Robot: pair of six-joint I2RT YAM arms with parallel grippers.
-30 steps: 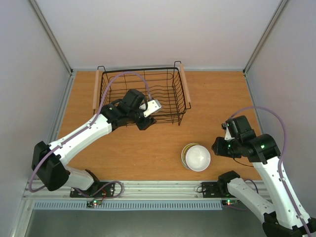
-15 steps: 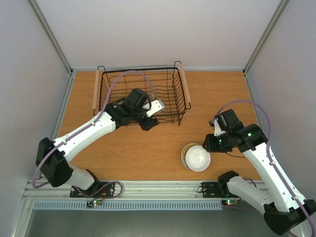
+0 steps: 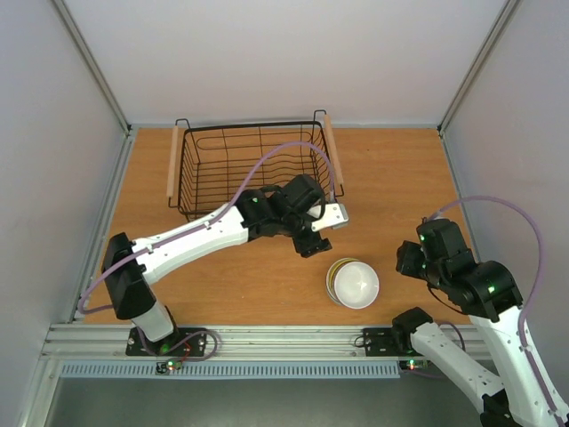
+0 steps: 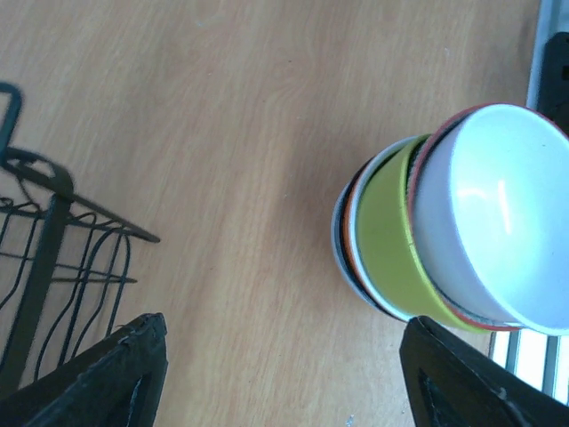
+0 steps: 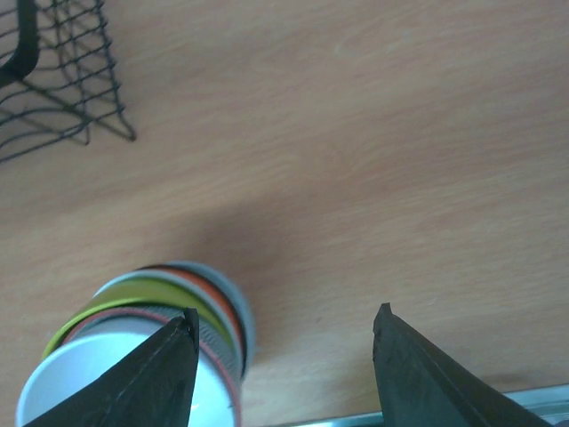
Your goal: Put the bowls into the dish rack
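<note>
Left gripper [image 4: 284, 320] and right gripper [image 5: 285, 311] both spread, empty, flanking the stack of small nested round bowls [image 3: 335, 277].
Stack sits on light wooden tabletop [image 3: 267, 276], near black wire dish rack with wooden handles [image 3: 204, 196]. Risk: arms clash over it, or lifting the glossy white top bowl [image 3: 359, 286] drags nested ones.

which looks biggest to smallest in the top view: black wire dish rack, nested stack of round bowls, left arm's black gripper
1. black wire dish rack, by far the largest.
2-3. nested stack of round bowls and left gripper look much alike; the gripper hangs above the table, nearer the camera, so no firm rank between them.
</note>
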